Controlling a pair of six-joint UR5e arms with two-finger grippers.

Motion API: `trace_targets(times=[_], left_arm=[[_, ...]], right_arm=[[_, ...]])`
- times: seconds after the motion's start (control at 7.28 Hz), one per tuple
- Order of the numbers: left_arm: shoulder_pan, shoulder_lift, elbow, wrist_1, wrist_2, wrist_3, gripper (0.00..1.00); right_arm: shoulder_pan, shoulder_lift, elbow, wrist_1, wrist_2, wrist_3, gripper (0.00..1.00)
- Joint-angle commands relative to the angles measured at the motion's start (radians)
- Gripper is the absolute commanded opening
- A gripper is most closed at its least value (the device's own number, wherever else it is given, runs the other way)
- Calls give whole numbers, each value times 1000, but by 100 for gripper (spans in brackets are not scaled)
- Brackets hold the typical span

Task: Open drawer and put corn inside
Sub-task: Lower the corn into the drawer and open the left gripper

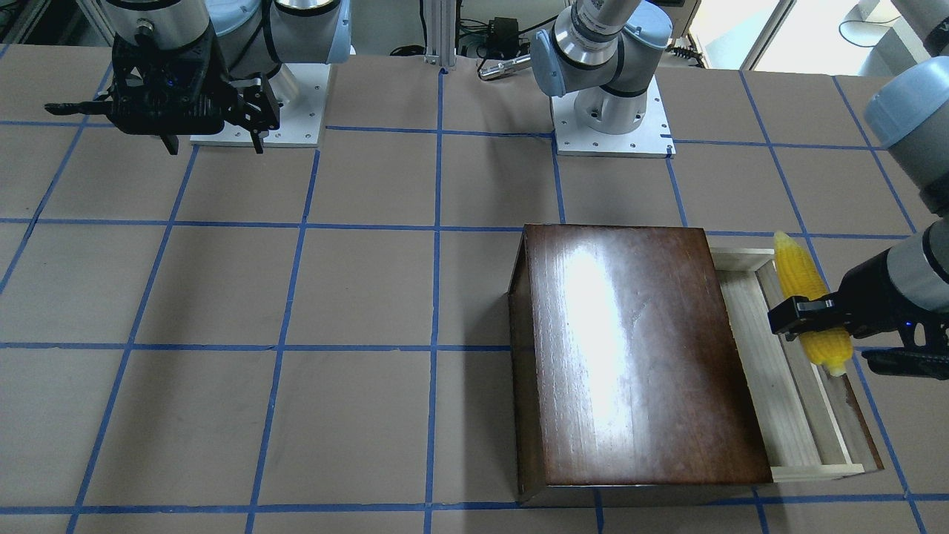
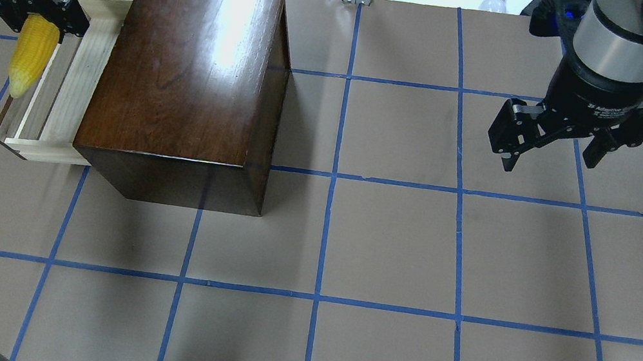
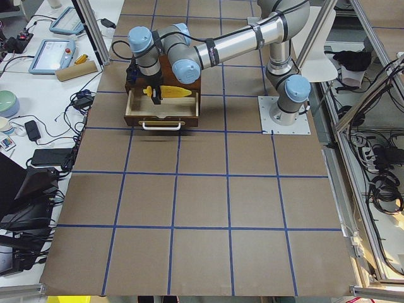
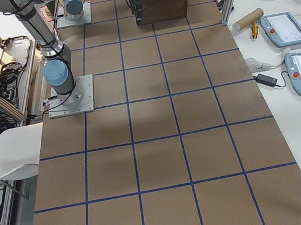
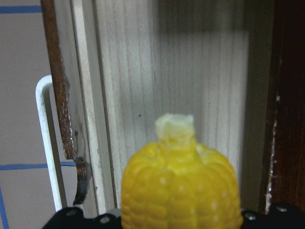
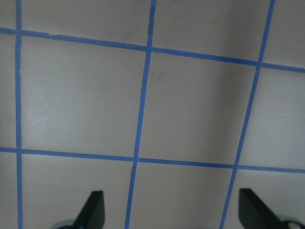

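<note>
Left wrist view: corn (image 5: pixel 180 186) is out of focus, its lower part cut by the bottom edge, and it covers most of the left end effector (image 1: pixel 812 319). Inner stretch of drawer (image 1: pixel 771 371) is hidden inside box (image 1: pixel 637 348). Right end effector (image 6: pixel 172 212): fingertips only, the rest cropped. Exterior right view: box blocks drawer and corn.

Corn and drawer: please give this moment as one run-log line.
drawer: open | corn: held over drawer, not released | left gripper: shut on corn | right gripper: open, empty
</note>
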Motion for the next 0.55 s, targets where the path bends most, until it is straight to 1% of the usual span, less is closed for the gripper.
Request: trace_targets(times=[0.0, 0.27, 0.41], left_arm=[[-1, 6, 4, 1, 2, -1, 100], [-13, 44, 8, -19, 4, -6, 100], [-27, 83, 14, -74, 2, -14, 100]], right_arm=[[0, 0, 0, 0, 0, -1, 100], [0, -1, 0, 0, -1, 0, 100], [0, -1, 0, 0, -1, -1, 100]])
